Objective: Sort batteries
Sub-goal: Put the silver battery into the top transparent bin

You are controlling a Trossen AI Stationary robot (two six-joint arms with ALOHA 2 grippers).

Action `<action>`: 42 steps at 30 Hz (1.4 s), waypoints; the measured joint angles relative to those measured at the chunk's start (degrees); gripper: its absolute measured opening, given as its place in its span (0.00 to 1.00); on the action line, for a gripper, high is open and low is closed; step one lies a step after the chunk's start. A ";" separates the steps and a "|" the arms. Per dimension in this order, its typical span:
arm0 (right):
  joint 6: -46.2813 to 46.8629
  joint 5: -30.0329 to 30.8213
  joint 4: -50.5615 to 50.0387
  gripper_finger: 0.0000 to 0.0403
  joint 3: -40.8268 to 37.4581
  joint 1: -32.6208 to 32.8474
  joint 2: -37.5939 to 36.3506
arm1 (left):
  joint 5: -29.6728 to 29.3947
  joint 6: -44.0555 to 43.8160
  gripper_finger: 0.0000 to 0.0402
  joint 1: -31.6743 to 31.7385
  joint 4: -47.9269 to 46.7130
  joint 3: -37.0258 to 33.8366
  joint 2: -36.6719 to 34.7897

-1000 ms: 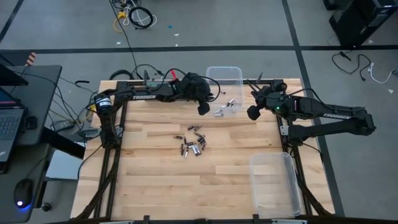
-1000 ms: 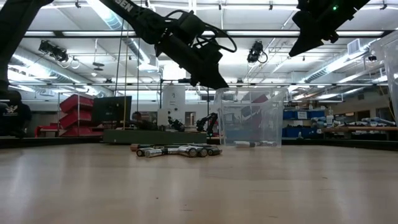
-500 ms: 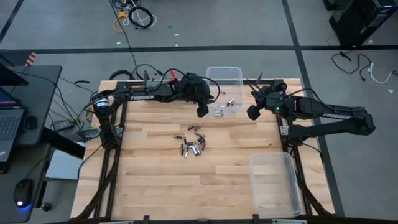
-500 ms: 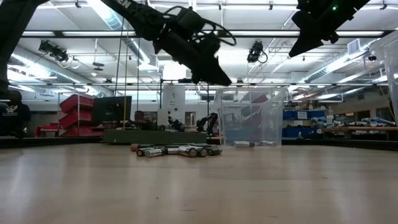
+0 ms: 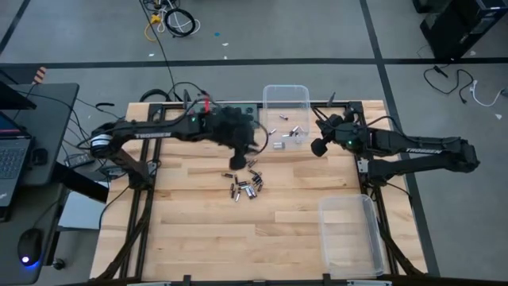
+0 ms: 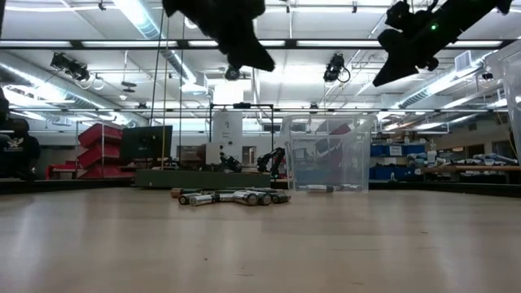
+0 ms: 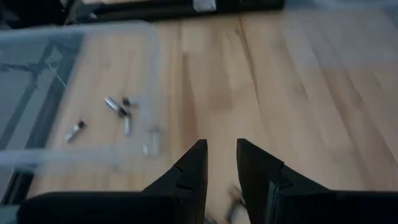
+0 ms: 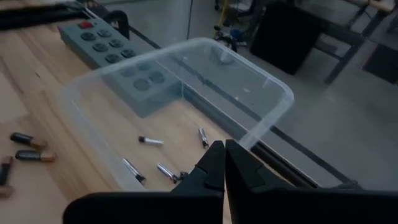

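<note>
A pile of small silvery and dark batteries (image 5: 248,184) (image 6: 232,196) lies on the wooden table near its middle. Several more batteries (image 5: 287,135) (image 7: 118,106) (image 8: 161,168) lie on the floor of the clear bin (image 5: 286,94) at the far edge. My left gripper (image 5: 236,164) (image 7: 221,155) hangs above the table just far-left of the pile, open by a narrow gap with nothing between its fingers. My right gripper (image 5: 317,148) (image 8: 224,155) hovers shut beside the far bin's right side, holding nothing.
A second clear bin (image 5: 349,234) stands at the near right corner. A green power strip (image 8: 112,46) lies along the far edge, left of the far bin. No loose batteries lie on the wood just outside that bin.
My left gripper has drawn back from beside the far bin toward the table's near-left, rising, and now hangs over the far-left edge of the pile. The batteries have not moved.
</note>
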 joint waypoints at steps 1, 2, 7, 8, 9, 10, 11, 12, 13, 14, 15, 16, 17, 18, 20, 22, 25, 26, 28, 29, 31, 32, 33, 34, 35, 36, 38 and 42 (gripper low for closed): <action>-0.91 -0.01 1.10 0.00 -0.15 0.33 0.00 | -0.32 0.91 0.21 -0.86 -1.62 -0.91 -0.69; -1.65 0.00 2.20 0.00 -0.25 0.59 0.00 | -0.63 1.63 0.21 -1.58 -3.68 -2.00 -1.42; -4.18 0.00 6.80 0.00 -0.37 1.46 0.00 | -0.66 3.84 0.21 -4.62 -8.19 -9.96 -3.57; -4.26 -0.04 7.83 0.00 -0.37 1.75 0.00 | -0.63 3.54 0.21 -5.08 -7.68 -11.87 -3.66; -4.40 -0.14 8.98 0.00 -0.37 2.10 0.00 | -0.62 2.67 0.21 -5.58 -6.89 -13.66 -3.66; -4.85 -0.40 10.15 0.00 -0.37 2.48 0.00 | -0.64 1.89 0.21 -5.94 -6.25 -15.40 -3.60; -5.56 -0.59 11.13 0.00 -0.37 2.93 0.00 | -0.84 0.94 0.21 -6.42 -5.35 -17.20 -3.60; -6.17 -1.02 12.00 0.00 -0.37 3.45 0.00 | -2.11 -0.56 0.21 -6.94 -3.76 -18.83 -3.60; -6.87 -1.53 13.00 0.00 -0.37 3.92 0.00 | -4.25 -1.80 0.21 -7.48 -2.29 -20.22 -3.60; -7.36 -1.77 13.79 0.00 -0.37 4.51 0.00 | -5.94 -3.11 0.21 -7.94 -1.35 -21.51 -3.60; -7.71 -1.87 14.47 0.00 -0.37 5.09 0.00 | -7.10 -3.93 0.21 -8.34 -1.06 -22.46 -3.60; -8.05 -1.90 15.24 0.00 -0.37 5.67 0.00 | -7.73 -4.80 0.21 -8.82 -0.38 -23.26 -3.60; -8.29 -1.93 15.83 0.00 -0.37 6.32 0.00 | -8.11 -5.31 0.21 -9.43 0.76 -23.91 -3.60; -8.41 -1.93 16.10 0.00 -0.37 6.95 0.00 | -8.32 -5.83 0.21 -10.10 2.31 -24.46 -3.60; -8.24 -1.93 16.56 0.00 -0.37 8.24 0.00 | -8.33 -6.27 0.21 -11.64 5.19 -25.07 -3.60; -7.47 -1.95 17.16 0.00 -0.37 9.59 0.00 | -9.01 -6.30 0.21 -13.35 7.02 -25.27 -3.60; -6.81 -1.95 17.18 0.00 -0.37 11.59 0.00 | -11.97 -5.98 0.21 -15.85 9.21 -25.27 -3.60; -6.75 -1.95 17.16 0.00 -0.37 12.30 0.00 | -12.68 -5.65 0.21 -16.65 9.67 -25.26 -3.60; -6.58 -1.95 17.23 0.00 -0.37 13.55 0.00 | -13.68 -5.43 0.21 -18.09 10.78 -25.27 -3.60; -6.05 -1.95 17.23 0.00 -0.37 14.09 0.00 | -14.07 -5.55 0.21 -18.79 11.33 -25.25 -3.60; -5.31 -1.97 17.22 0.00 -0.37 14.95 0.00 | -14.42 -6.55 0.21 -19.95 11.79 -25.25 -3.60; -5.14 -1.97 17.23 0.00 -0.37 15.37 0.00 | -14.60 -7.03 0.21 -20.56 11.86 -25.25 -3.58; -4.93 -1.97 17.23 0.00 -0.37 15.79 0.00 | -14.99 -7.69 0.21 -21.18 11.93 -25.25 -3.56; -4.67 -1.97 17.23 0.00 -0.37 16.12 0.00 | -15.50 -8.09 0.21 -21.71 11.97 -25.25 -3.56; -4.46 -1.97 17.23 0.00 -0.37 16.40 0.00 | -16.21 -8.46 0.21 -22.23 11.97 -25.25 -3.56; -4.30 -1.97 17.23 0.00 -0.37 16.61 0.00 | -16.70 -9.11 0.21 -22.69 12.08 -25.30 -3.56; -4.23 -1.97 17.23 0.00 -0.37 17.01 0.00 | -17.57 -10.01 0.21 -23.32 14.22 -26.29 -3.56; -3.67 -1.97 17.23 0.00 -0.37 17.75 0.00 | -17.85 -12.35 0.21 -23.97 24.17 -30.73 -3.49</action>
